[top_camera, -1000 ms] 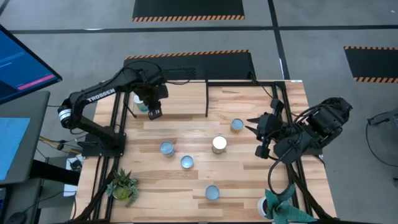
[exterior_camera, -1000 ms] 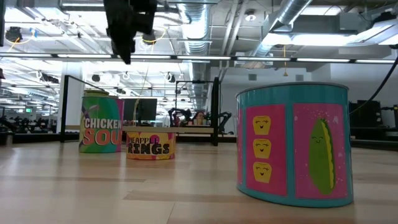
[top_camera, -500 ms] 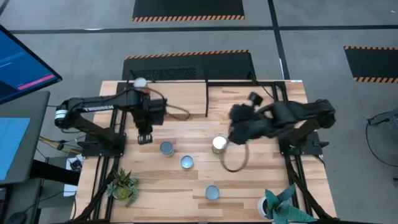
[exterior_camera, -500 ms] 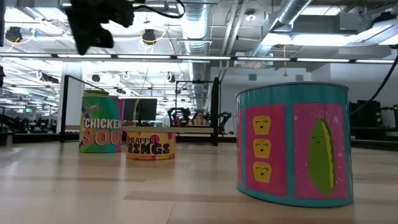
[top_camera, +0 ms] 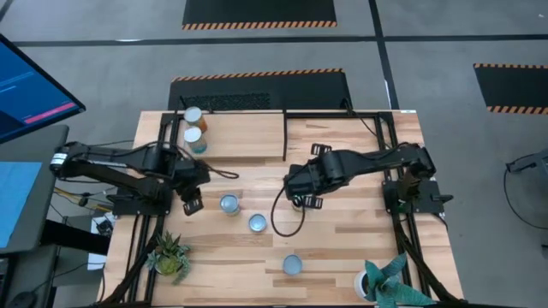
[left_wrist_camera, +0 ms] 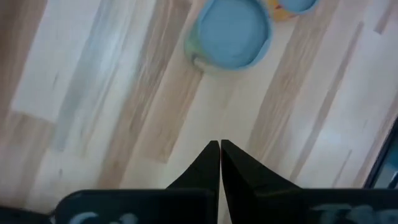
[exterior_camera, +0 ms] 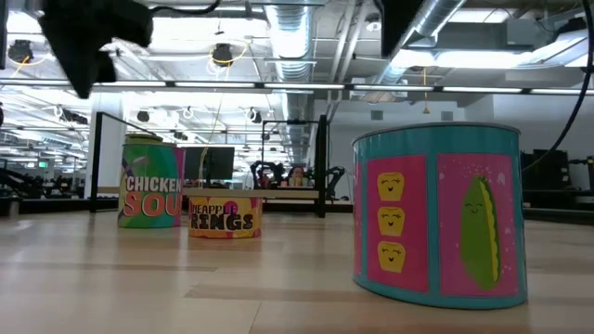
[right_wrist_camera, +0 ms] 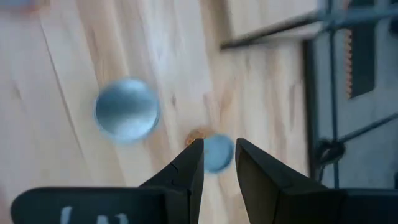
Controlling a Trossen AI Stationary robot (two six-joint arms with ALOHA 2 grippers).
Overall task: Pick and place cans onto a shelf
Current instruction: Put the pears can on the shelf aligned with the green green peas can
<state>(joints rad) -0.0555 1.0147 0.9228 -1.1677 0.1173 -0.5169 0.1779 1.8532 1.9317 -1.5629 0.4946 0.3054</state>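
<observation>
Progress: two cans (top_camera: 193, 125) stand at far-left table (top_camera: 342, 235) corner, beside shelf (top_camera: 248, 139) panel (whether on it, cannot tell). Five cans (top_camera: 257, 223) left on open table near centre and front.

Left claw (top_camera: 191, 204): shut, empty, hanging just beside nearest blue-topped can (top_camera: 229, 204).

Right claw (top_camera: 301, 202): fingers parted, nothing gripped, poised at table centre; can beneath it not confirmable from above.

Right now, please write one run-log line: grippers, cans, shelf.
left gripper shut, empty | right gripper open, mid-table | shelf: two cans | table: five cans visible
</observation>
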